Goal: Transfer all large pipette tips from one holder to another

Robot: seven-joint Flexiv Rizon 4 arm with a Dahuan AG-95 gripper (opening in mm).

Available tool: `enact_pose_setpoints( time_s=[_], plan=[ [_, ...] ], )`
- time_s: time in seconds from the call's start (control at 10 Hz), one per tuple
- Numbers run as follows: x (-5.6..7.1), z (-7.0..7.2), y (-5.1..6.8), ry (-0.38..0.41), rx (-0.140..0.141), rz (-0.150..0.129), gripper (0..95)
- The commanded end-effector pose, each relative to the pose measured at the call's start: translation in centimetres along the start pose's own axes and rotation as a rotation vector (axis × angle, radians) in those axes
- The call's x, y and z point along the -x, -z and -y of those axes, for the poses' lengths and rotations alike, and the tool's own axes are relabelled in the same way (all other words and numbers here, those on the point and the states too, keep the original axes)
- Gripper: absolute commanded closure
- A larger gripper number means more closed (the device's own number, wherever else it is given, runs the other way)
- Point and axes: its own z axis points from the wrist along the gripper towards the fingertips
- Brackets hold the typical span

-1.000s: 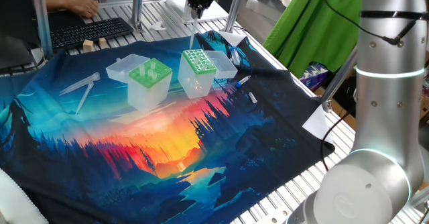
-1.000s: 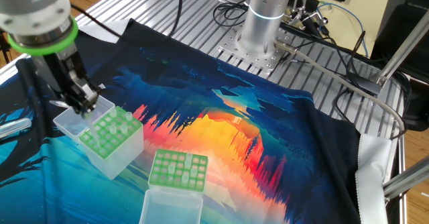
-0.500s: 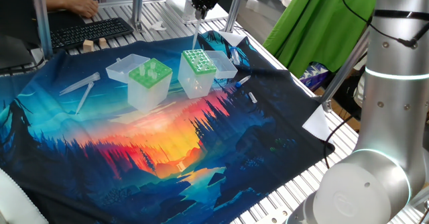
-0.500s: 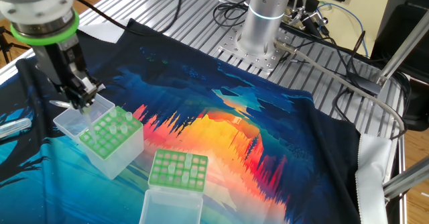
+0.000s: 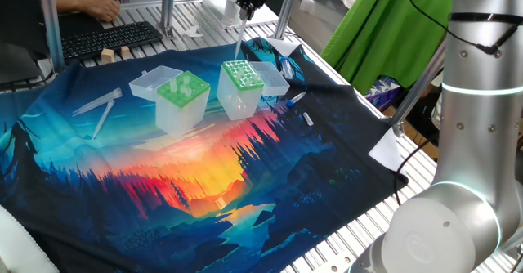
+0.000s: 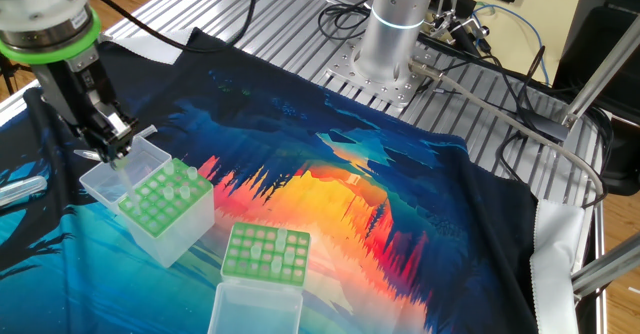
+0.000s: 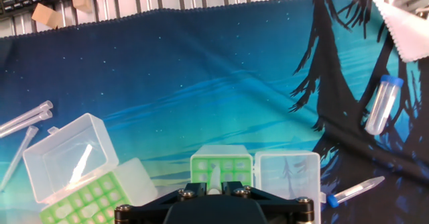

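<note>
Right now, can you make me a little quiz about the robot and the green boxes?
1. True or false: the gripper is holding a large pipette tip.
2. Which box is the gripper over? A) the dotted-top holder B) the plain-top holder
3. Fill in: both holders' lids are ___.
Key: 1 true; 2 A; 3 open.
</note>
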Motion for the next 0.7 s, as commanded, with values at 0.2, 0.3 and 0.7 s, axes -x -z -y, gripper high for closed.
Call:
enact_pose_setpoints(
  time_s=[0.2,0.3,0.7],
  plan=[
    [-0.19,0.0,-0.08,-0.059,-0.006,-0.002,95.0],
    [-0.19,0.0,-0.08,-0.074,-0.014,0.0,95.0],
    [-0.19,0.0,-0.08,-0.155,-0.045,0.014,95.0]
  ],
)
